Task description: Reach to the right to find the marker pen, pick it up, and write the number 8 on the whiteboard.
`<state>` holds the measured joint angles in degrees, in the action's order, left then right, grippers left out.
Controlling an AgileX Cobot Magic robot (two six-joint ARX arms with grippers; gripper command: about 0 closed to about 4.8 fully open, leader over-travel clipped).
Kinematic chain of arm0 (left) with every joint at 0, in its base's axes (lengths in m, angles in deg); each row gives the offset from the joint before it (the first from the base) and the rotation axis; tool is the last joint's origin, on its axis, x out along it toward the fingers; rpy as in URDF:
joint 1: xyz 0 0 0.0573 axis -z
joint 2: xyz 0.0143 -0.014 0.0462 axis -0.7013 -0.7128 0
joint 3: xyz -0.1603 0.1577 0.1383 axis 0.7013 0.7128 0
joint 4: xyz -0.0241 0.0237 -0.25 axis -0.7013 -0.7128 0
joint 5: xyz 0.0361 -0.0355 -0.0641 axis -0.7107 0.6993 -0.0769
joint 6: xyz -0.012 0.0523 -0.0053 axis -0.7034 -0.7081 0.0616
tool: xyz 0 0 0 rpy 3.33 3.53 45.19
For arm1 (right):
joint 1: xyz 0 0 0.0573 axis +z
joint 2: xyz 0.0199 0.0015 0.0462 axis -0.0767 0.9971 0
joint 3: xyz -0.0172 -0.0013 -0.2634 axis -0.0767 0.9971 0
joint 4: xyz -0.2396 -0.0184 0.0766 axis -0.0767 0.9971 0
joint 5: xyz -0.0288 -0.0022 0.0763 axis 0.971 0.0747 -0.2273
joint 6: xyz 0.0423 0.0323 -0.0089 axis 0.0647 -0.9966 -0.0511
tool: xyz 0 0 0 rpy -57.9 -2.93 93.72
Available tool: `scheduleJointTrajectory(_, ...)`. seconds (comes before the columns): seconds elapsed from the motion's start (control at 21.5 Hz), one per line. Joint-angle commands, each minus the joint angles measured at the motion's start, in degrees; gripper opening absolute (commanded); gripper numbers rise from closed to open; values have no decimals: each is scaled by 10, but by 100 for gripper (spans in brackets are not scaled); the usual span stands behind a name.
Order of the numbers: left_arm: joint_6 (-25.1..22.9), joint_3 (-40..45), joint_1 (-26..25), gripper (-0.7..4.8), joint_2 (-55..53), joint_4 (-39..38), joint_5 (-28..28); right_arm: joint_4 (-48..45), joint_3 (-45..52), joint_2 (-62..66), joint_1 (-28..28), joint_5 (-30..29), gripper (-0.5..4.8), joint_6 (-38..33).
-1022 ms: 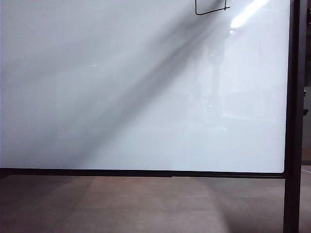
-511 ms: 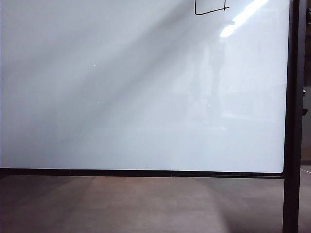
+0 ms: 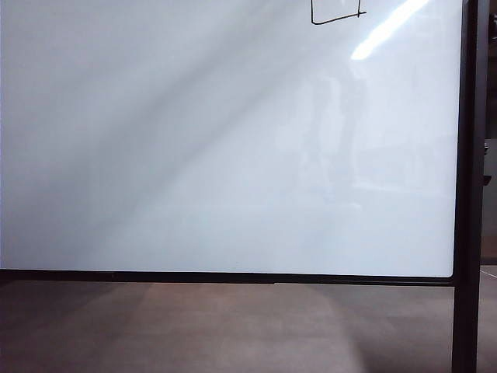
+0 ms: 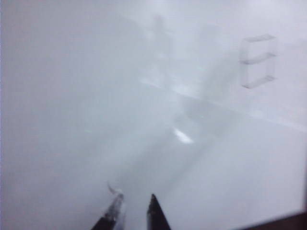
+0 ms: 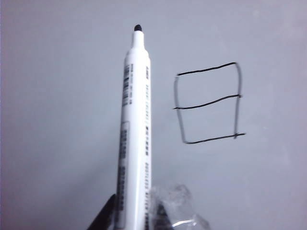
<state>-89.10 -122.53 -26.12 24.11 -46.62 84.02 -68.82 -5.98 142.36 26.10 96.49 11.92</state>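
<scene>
Gripping the marker pen (image 5: 134, 129) upright, right gripper (image 5: 136, 218) sits off the whiteboard (image 3: 194, 155), tip clear of it. Left gripper (image 4: 133, 211) is nearly closed and empty, facing the board. The number 8 (image 5: 208, 103) looks complete, boxy, at upper right; little left. Black post (image 3: 466, 194) borders right; nothing obstructs.

This looks like an office, a classroom or a lab room; the pictures do not settle which. A very large whiteboard (image 3: 225, 155) with a thin black frame stands on a black upright post (image 3: 468, 194) at its right edge. Below the whiteboard there is a plain brownish floor (image 3: 233, 326). The glossy board reflects a bright ceiling light (image 3: 384, 29).
</scene>
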Motion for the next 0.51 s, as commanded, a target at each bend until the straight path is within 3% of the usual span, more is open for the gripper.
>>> scheduleJointTrajectory(0.05, -2, 50, -41, 66, 39, 28, -8, -10, 20, -29, 1, 13, -7, 10)
scheduleJointTrajectory(0.33, -2, 148, -82, 66, 72, 24, -27, -2, 44, -70, 9, 11, -7, 5)
scheduleJointTrajectory(0.51, -2, 226, -82, 66, 72, 36, -26, 9, 46, -88, 14, 11, -7, 6)
